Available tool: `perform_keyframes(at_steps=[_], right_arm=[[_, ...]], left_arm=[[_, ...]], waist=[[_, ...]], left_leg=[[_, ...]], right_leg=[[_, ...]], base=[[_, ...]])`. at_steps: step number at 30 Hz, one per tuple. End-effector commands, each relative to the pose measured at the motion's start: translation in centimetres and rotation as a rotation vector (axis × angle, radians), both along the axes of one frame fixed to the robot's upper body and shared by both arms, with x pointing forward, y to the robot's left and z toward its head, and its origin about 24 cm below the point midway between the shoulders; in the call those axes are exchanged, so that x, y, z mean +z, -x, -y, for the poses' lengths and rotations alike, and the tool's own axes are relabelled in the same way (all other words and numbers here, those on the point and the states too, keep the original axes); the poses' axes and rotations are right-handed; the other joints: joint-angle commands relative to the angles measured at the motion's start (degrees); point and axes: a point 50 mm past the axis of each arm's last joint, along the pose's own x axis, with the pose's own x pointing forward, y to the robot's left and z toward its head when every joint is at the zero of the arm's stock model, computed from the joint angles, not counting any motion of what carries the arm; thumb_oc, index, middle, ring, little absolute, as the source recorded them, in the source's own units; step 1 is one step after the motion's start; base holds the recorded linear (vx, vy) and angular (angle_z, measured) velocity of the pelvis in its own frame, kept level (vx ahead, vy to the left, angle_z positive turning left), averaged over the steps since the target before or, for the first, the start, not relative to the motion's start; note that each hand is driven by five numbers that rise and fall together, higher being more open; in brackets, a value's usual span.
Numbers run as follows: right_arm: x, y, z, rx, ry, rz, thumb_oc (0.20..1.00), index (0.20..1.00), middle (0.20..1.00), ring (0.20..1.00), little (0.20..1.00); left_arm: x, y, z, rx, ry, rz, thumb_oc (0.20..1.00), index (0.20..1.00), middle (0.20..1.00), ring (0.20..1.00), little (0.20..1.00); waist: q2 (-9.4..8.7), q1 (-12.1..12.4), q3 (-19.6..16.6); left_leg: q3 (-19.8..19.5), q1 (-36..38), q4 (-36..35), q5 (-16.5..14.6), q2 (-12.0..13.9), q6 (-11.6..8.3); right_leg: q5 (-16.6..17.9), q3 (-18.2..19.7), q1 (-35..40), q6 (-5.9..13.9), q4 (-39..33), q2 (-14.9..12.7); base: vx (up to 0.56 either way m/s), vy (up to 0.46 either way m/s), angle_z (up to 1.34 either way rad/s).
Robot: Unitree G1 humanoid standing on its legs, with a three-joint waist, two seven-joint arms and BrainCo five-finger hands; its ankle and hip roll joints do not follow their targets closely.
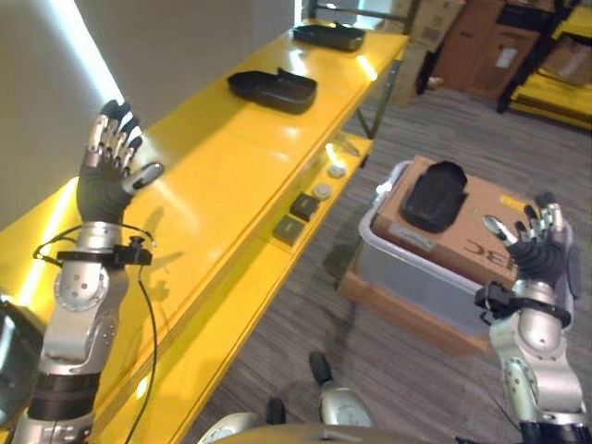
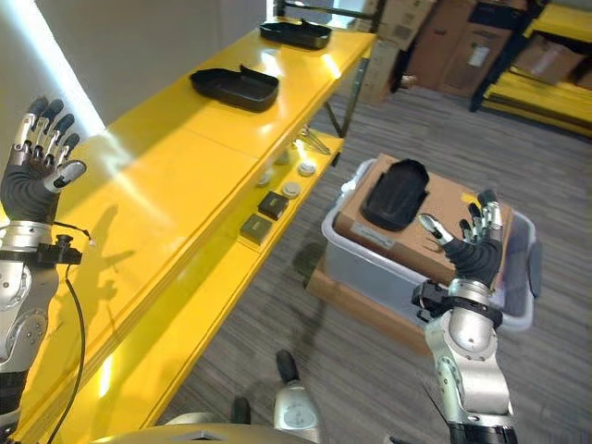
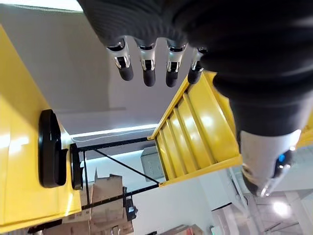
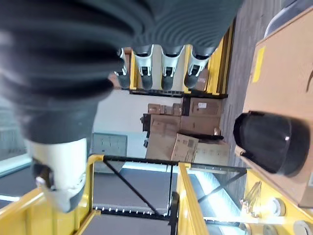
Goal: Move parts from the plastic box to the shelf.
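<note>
- On the cardboard box (image 1: 462, 222) over the plastic box (image 1: 388, 264), one black part (image 1: 435, 196) lies at 3 o'clock.
- Two more parts (image 1: 274, 89) (image 1: 329, 35) rest on the yellow shelf (image 1: 222, 166) toward 12.
- Right hand (image 1: 535, 248), fingers spread and empty, hovers beside the box.
- Left hand (image 1: 111, 159), spread too, is raised at 9.

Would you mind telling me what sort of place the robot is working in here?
Probably a warehouse or stockroom: long yellow shelving holding black plastic parts, stacked cardboard boxes behind, and a plastic box on the floor.

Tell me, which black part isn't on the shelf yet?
The black part lying on the cardboard over the plastic box; the other two sit on the yellow shelf.
</note>
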Motion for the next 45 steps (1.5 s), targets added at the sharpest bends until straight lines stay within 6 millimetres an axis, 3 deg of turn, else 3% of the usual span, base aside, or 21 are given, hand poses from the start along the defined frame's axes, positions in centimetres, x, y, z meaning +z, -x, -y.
perform_keyframes(at_steps=[1,2,6,8,9,10,13,14,19,20,21,23,24,26,29,32,36,37,38,45], right_arm=[[2.9,-1.1,-0.7,0.059,-0.004,0.172,1.0,1.0,1.0,1.0,1.0],[2.9,-1.1,-0.8,0.056,-0.007,0.175,1.0,1.0,1.0,1.0,1.0],[3.3,-2.2,-2.6,0.05,-0.014,0.208,1.0,1.0,1.0,1.0,1.0],[3.4,-2.3,-3.1,0.067,-0.012,0.211,1.0,1.0,1.0,1.0,1.0],[3.6,-2.7,-3.5,0.09,-0.008,0.206,1.0,1.0,1.0,1.0,1.0],[3.6,-3.0,-3.6,0.103,-0.006,0.192,1.0,1.0,1.0,1.0,1.0],[3.6,-3.0,-3.5,0.105,0.006,0.19,1.0,1.0,1.0,1.0,1.0],[3.8,-2.4,-2.9,0.099,0.022,0.196,1.0,1.0,1.0,1.0,1.0],[3.6,-1.2,-1.5,0.097,0.006,0.174,1.0,1.0,1.0,1.0,1.0],[3.5,-1.3,-1.2,0.111,0.011,0.157,1.0,1.0,1.0,1.0,1.0],[3.6,-2.1,-1.5,0.136,0.029,0.145,1.0,1.0,1.0,1.0,1.0],[3.7,-2.6,-1.9,0.153,0.046,0.144,1.0,1.0,1.0,1.0,1.0],[3.7,-2.9,-2.1,0.163,0.054,0.144,1.0,1.0,1.0,1.0,1.0],[3.6,-3.1,-2.1,0.163,0.055,0.143,1.0,1.0,1.0,1.0,1.0],[3.2,-3.2,-2.5,0.179,0.048,0.138,1.0,1.0,1.0,1.0,1.0],[2.9,-2.9,-3.1,0.208,0.058,0.13,1.0,1.0,1.0,1.0,1.0],[2.9,-3.0,-3.4,0.214,0.054,0.133,1.0,1.0,1.0,1.0,1.0],[3.1,-4.0,-4.9,0.247,0.036,0.141,1.0,1.0,1.0,1.0,1.0],[3.0,-4.2,-5.0,0.247,0.02,0.139,1.0,1.0,1.0,1.0,1.0],[2.6,-4.0,-4.8,0.203,0.024,0.127,1.0,1.0,1.0,1.0,1.0]], left_arm=[[1.3,2.2,-1.5,0.066,-0.045,0.09,1.0,1.0,1.0,1.0,1.0],[1.3,2.2,-1.6,0.063,-0.047,0.086,1.0,1.0,1.0,1.0,1.0],[1.8,2.2,-1.8,0.047,-0.075,0.084,1.0,1.0,1.0,1.0,1.0],[2.1,2.3,-2.2,0.059,-0.067,0.078,1.0,1.0,1.0,1.0,1.0],[2.4,2.4,-2.7,0.085,-0.046,0.079,1.0,1.0,1.0,1.0,1.0],[2.2,2.3,-3.1,0.101,-0.01,0.068,1.0,1.0,1.0,1.0,1.0],[1.8,2.5,-3.4,0.102,0.038,0.057,1.0,1.0,1.0,1.0,1.0],[1.4,2.7,-3.2,0.095,0.053,0.058,1.0,1.0,1.0,1.0,1.0],[1.2,3.0,-2.9,0.14,0.111,0.109,1.0,1.0,1.0,1.0,1.0],[1.0,3.1,-3.3,0.179,0.144,0.118,1.0,1.0,1.0,1.0,1.0],[0.5,3.0,-3.7,0.222,0.181,0.121,1.0,1.0,1.0,1.0,1.0],[0.2,2.9,-3.9,0.257,0.181,0.122,1.0,1.0,1.0,1.0,1.0],[0.0,3.0,-4.5,0.3,0.167,0.116,1.0,1.0,1.0,1.0,1.0],[-0.1,3.1,-5.3,0.334,0.162,0.107,1.0,1.0,1.0,1.0,1.0],[0.1,3.7,-6.2,0.372,0.169,0.108,1.0,1.0,1.0,1.0,1.0],[0.4,4.1,-6.4,0.385,0.153,0.104,1.0,1.0,1.0,1.0,1.0],[0.5,3.9,-6.5,0.383,0.148,0.106,1.0,1.0,1.0,1.0,1.0],[0.4,3.7,-6.7,0.412,0.123,0.113,1.0,1.0,1.0,1.0,1.0],[0.6,3.6,-6.7,0.414,0.119,0.119,1.0,1.0,1.0,1.0,1.0],[1.8,3.7,-7.2,0.38,0.106,0.132,1.0,1.0,1.0,1.0,1.0]], waist=[[0.38,5.43,0.0],[0.42,5.7,0.12],[1.45,8.15,-0.02],[1.37,9.45,-0.56],[0.87,10.96,-1.51],[0.45,11.55,-2.18],[0.29,11.23,-2.4],[0.12,10.3,-2.47],[-0.63,7.95,-2.15],[-0.98,7.61,-1.93],[-0.87,8.0,-0.83],[-0.74,8.52,0.1],[-0.98,9.47,1.18],[-0.7,10.3,1.92],[0.23,11.46,1.88],[1.91,13.03,1.74],[1.54,13.28,2.02],[1.34,15.79,0.63],[1.16,16.44,0.26],[0.21,19.04,-2.03]], left_leg=[[3.95,2.36,1.58,-3.01,3.91,-5.06],[4.26,2.51,1.51,-3.03,4.03,-5.02],[5.05,2.22,1.72,-2.79,6.02,-4.64],[6.04,2.16,1.23,-2.55,7.49,-4.84],[8.57,2.1,0.14,-1.82,9.32,-5.76],[9.62,1.87,-0.83,-1.02,10.93,-6.89],[9.6,2.19,-1.94,0.15,12.97,-7.83],[9.6,2.2,-3.16,1.8,14.85,-8.97],[10.24,1.82,-2.65,4.12,19.59,-11.5],[10.43,1.15,0.57,4.94,21.5,-12.21],[8.23,-1.81,10.33,9.56,25.1,-13.9],[4.72,-6.27,18.85,13.16,26.38,-14.55],[0.65,-11.92,28.11,14.75,24.21,-13.87],[-1.48,-16.41,30.1,13.91,19.5,-12.41],[-0.03,-16.31,16.28,14.23,13.84,-11.83],[0.05,-19.01,-1.73,21.72,9.82,-12.47],[-0.67,-19.8,-2.67,22.15,9.13,-12.49],[-2.19,-19.12,-0.67,16.99,7.86,-11.05],[-1.64,-18.74,0.34,14.8,7.73,-10.53],[-3.14,-15.24,-0.39,10.62,5.46,-8.35]], right_leg=[[5.64,-15.56,3.24,1.79,-0.96,-2.93],[5.66,-15.92,3.34,1.87,-0.59,-3.32],[5.89,-17.14,5.17,1.35,5.18,-9.14],[5.83,-19.52,6.73,1.83,5.27,-11.47],[5.89,-23.75,8.98,2.98,1.91,-12.39],[5.36,-25.67,10.22,3.66,-0.3,-11.39],[3.92,-25.56,9.84,3.56,0.63,-9.96],[2.03,-25.31,9.99,2.67,1.43,-8.11],[-1.39,-25.27,10.07,-0.53,3.46,-4.86],[-1.95,-25.07,9.94,-1.71,4.17,-4.02],[-2.87,-24.42,10.48,-4.13,4.67,-1.78],[-3.21,-23.43,10.85,-5.9,4.81,-0.12],[-3.52,-21.65,11.49,-7.5,5.41,1.24],[-3.89,-20.11,12.15,-8.11,5.68,2.4],[-5.12,-19.71,13.96,-7.09,5.17,3.03],[-4.92,-20.06,16.92,-6.27,4.6,3.53],[-5.41,-19.98,17.44,-6.17,4.98,3.08],[-8.25,-19.93,19.21,-5.23,6.23,1.58],[-9.0,-20.49,19.44,-5.0,6.65,0.95],[-9.76,-23.33,20.84,-3.29,5.52,-1.38]], base=[[-0.11,-0.164,-1.63],[-0.18,-0.233,-1.6],[-0.08,-0.254,-0.47],[-0.02,-0.365,-0.37],[0.03,-0.552,-0.52],[0.04,-0.505,-0.63],[0.09,-0.403,-0.75],[0.09,-0.387,-0.65],[0.12,-0.43,-0.17],[0.15,-0.493,-0.21],[0.16,-0.55,-0.33],[0.12,-0.41,-0.6],[0.11,-0.283,-0.41],[0.17,-0.129,-0.08],[0.27,0.106,-0.35],[0.37,0.159,-0.53],[0.18,0.069,-0.34],[0.48,0.216,-0.23],[0.53,0.236,-0.18],[0.23,0.104,-0.19]])
